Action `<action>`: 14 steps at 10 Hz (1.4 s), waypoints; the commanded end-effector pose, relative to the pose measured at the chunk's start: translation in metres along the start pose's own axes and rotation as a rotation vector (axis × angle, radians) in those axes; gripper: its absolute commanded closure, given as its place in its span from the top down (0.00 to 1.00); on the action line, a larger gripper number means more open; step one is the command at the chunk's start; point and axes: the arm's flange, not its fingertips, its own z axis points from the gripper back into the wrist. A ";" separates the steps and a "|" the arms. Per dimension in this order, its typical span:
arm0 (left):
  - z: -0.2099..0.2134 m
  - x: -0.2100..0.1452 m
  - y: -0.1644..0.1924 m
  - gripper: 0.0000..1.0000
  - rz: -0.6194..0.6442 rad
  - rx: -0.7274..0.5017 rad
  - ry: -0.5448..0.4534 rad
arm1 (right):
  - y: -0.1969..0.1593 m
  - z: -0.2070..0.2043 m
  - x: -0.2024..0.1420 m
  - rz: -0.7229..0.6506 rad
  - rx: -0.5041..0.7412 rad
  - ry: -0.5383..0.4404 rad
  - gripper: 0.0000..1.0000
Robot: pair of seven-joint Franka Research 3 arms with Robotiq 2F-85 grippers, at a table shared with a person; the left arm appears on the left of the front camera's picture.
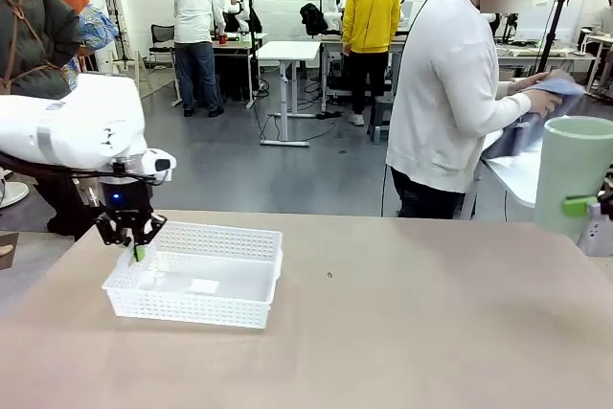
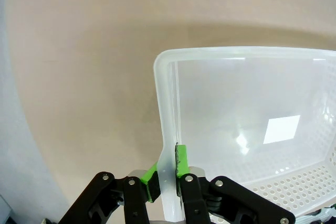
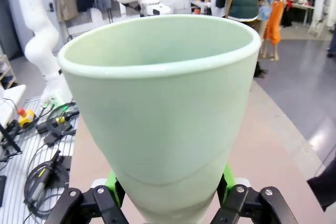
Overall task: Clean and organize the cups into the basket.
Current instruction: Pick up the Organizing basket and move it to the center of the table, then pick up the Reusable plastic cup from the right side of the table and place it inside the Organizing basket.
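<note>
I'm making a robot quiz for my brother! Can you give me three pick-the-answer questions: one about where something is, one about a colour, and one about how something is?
1. Where does the left gripper pinch the basket?
A. its wall
B. its bottom
C. nowhere

2. What colour is the cup?
A. brown
B. mint green
C. red

3. How is the cup?
A. lying in the basket
B. held upright
C. upside down on the table

Answers:
1 A: the left wrist view shows it clamped on the wall.
2 B: it looks pale green in the front and right wrist views.
3 B: the right gripper holds it with its mouth up.
</note>
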 end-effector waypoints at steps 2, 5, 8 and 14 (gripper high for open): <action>0.009 0.011 -0.049 0.00 0.047 0.022 0.009 | 0.000 0.000 0.000 0.000 0.000 0.000 0.62; 0.003 0.024 -0.101 0.00 0.153 0.015 0.038 | 0.000 0.000 0.000 0.000 0.000 0.000 0.62; -0.009 0.026 -0.146 0.00 0.129 0.042 0.057 | 0.000 0.000 0.000 0.000 0.000 0.000 0.62; 0.005 0.004 -0.191 0.00 0.050 0.067 -0.026 | 0.000 0.000 0.000 0.000 0.000 0.000 0.62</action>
